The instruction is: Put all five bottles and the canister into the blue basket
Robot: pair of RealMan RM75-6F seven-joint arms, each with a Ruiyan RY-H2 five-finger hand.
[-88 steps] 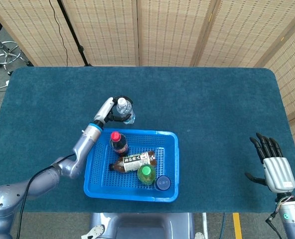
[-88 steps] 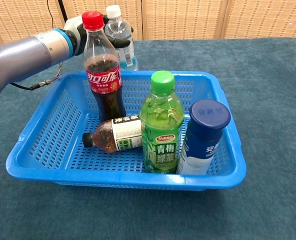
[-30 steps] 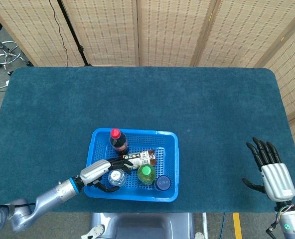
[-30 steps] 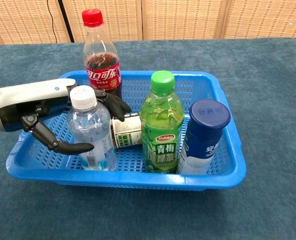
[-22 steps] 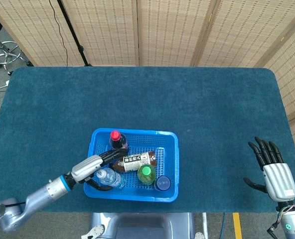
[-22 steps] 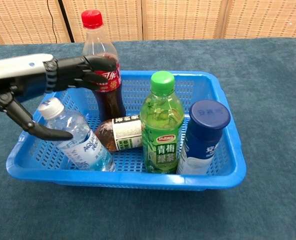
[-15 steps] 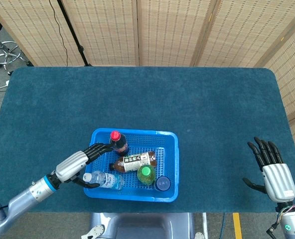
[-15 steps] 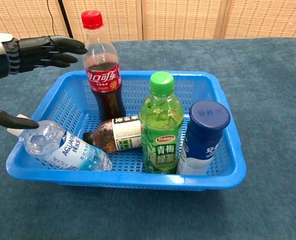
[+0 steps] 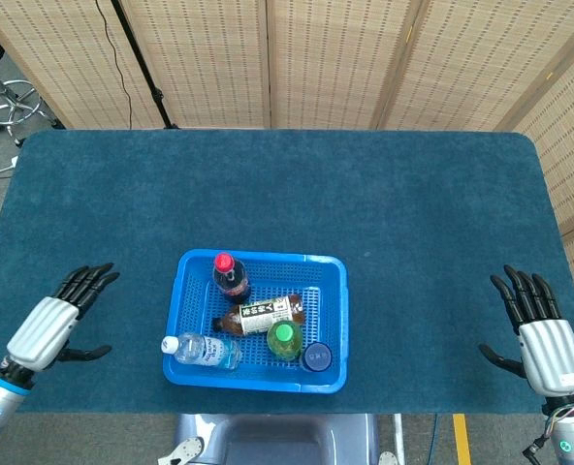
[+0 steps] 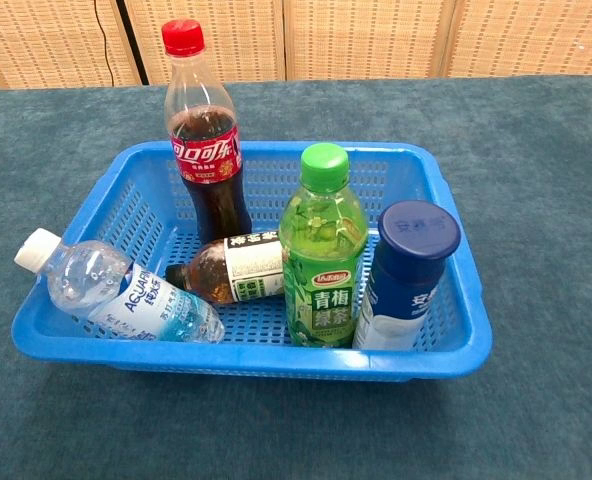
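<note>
The clear plastic water bottle with a white cap (image 10: 111, 292) lay tilted in the lower left of the chest view, its base among the other drinks and its neck propped over the rim of the blue perforated plastic basket (image 10: 446, 205), apparently because the upright bottles left it no room to lie flat. To its right, near the front wall, the green tea bottle with a green cap (image 10: 323, 250) and the blue-lidded white canister (image 10: 407, 272) stood side by side. Behind them the amber tea bottle with a white label (image 10: 234, 269) lay on its side on the basket floor, and the red-capped cola bottle (image 10: 204, 140) stood upright in the far left corner.

In the head view the robot's left hand (image 9: 54, 323) hung at the lower left of the frame and its right hand (image 9: 540, 337) at the lower right, both well apart from the basket, fingers spread and holding nothing, a resting pose that suggested the loading was done. Only four bottles and the canister could be seen. The dark teal felt-covered table (image 9: 384, 194) stretched behind to the woven cane screen panels (image 9: 326, 58).
</note>
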